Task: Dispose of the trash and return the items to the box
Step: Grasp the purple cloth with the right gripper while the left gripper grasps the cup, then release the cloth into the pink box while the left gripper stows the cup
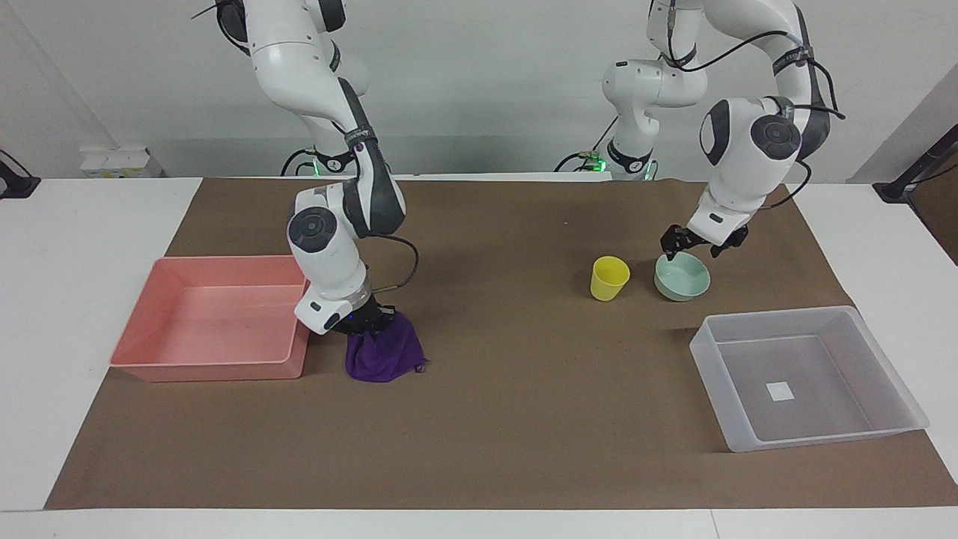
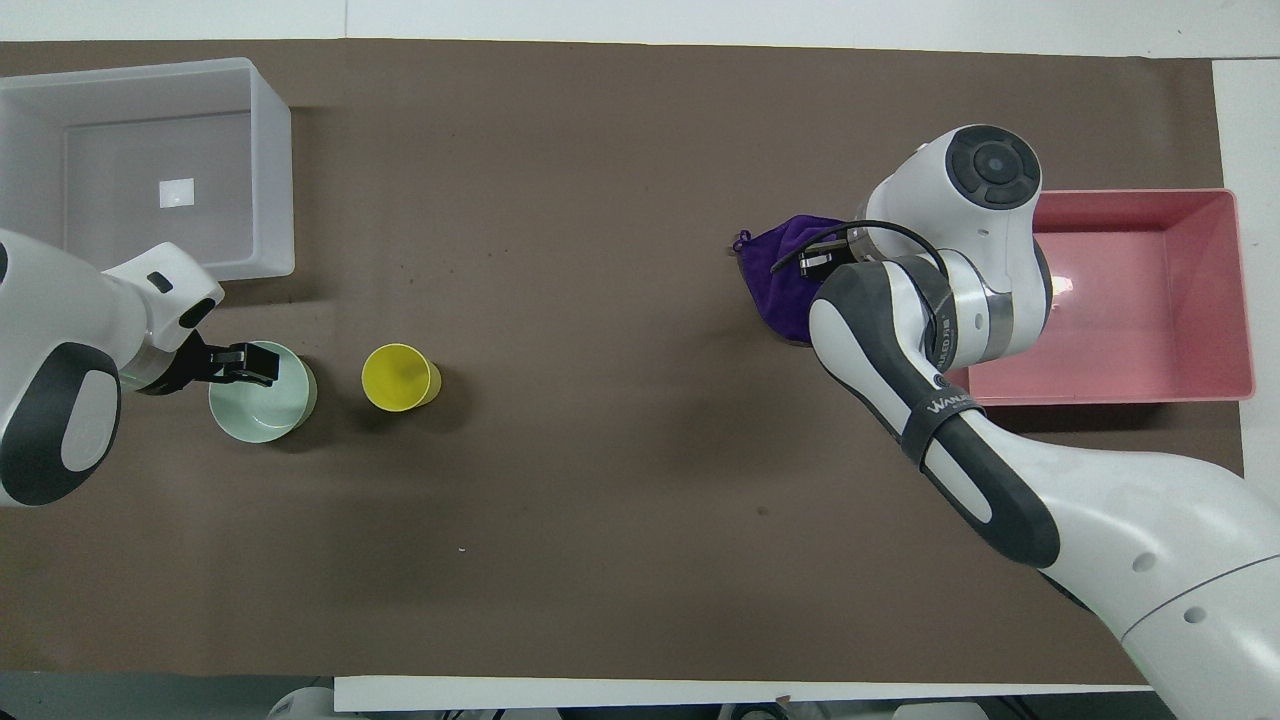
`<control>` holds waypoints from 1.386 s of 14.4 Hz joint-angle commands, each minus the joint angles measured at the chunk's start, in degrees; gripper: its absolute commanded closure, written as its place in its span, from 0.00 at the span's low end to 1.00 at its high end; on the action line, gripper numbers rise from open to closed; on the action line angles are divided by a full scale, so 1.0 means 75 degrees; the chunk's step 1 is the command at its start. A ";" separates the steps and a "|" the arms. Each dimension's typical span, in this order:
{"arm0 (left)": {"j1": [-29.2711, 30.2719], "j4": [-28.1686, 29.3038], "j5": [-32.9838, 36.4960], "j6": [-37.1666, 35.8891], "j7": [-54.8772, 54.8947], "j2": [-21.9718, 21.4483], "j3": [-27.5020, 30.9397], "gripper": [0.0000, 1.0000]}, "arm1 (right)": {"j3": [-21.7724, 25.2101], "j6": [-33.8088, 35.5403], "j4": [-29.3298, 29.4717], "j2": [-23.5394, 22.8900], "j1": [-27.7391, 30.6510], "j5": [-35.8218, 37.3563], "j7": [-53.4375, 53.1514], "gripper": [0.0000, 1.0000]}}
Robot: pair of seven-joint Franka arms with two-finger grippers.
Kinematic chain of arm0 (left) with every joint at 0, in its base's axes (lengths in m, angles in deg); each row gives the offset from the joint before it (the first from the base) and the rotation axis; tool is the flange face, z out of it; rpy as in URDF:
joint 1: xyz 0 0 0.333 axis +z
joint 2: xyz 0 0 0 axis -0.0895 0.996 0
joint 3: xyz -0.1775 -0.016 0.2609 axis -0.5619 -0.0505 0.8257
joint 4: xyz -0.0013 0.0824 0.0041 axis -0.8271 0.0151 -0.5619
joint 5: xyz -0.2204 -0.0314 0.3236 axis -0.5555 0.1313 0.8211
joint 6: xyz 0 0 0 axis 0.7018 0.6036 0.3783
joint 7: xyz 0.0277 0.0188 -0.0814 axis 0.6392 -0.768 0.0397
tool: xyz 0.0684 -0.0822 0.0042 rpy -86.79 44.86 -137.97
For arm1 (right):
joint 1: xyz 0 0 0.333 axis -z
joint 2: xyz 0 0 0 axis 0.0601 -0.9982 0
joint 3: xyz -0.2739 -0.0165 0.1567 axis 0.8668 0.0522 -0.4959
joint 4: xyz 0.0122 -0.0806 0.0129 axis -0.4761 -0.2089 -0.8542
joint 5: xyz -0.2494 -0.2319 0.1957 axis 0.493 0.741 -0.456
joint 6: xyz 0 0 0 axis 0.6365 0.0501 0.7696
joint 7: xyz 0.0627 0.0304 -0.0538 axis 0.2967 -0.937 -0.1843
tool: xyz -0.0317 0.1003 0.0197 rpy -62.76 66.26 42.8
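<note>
The dark purple rag lies crumpled on the brown mat beside the pink tray. My right gripper is pressed down into the rag's middle. In the overhead view the right arm covers part of the rag. The yellow cup and the mint-green bowl stand side by side. My left gripper is open, low over the bowl's rim. It also shows in the overhead view. The clear tray with a white label is empty.
The pink tray is empty and sits at the right arm's end of the mat. The clear tray sits at the left arm's end, farther from the robots than the bowl and the cup. White table borders the mat.
</note>
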 commanded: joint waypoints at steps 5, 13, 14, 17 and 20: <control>0.0660 0.1783 0.0179 0.2573 -0.0294 0.0160 -0.0059 0.99 | 0.0058 0.2215 0.1016 0.1263 0.0284 0.0044 -0.0089 1.00; 0.0649 -0.1012 0.0097 -0.0419 -0.0164 0.0841 -0.0059 1.00 | 0.0070 0.3821 0.1087 0.2425 0.2016 0.0055 0.0998 1.00; 0.0648 -0.1644 0.0027 -0.1250 -0.0141 0.0841 -0.0059 1.00 | 0.0070 0.3798 0.1052 0.2425 0.2297 0.0055 0.1210 1.00; 0.0788 -0.3766 -0.0779 -0.2674 0.0351 0.1365 0.0058 1.00 | 0.0070 0.3483 0.0701 0.2437 0.2849 0.0312 0.1854 1.00; 0.1141 -0.4615 -0.1331 -0.1709 0.0329 0.2209 0.0058 1.00 | 0.0070 0.2617 -0.0071 0.2367 0.3224 0.0453 0.2277 1.00</control>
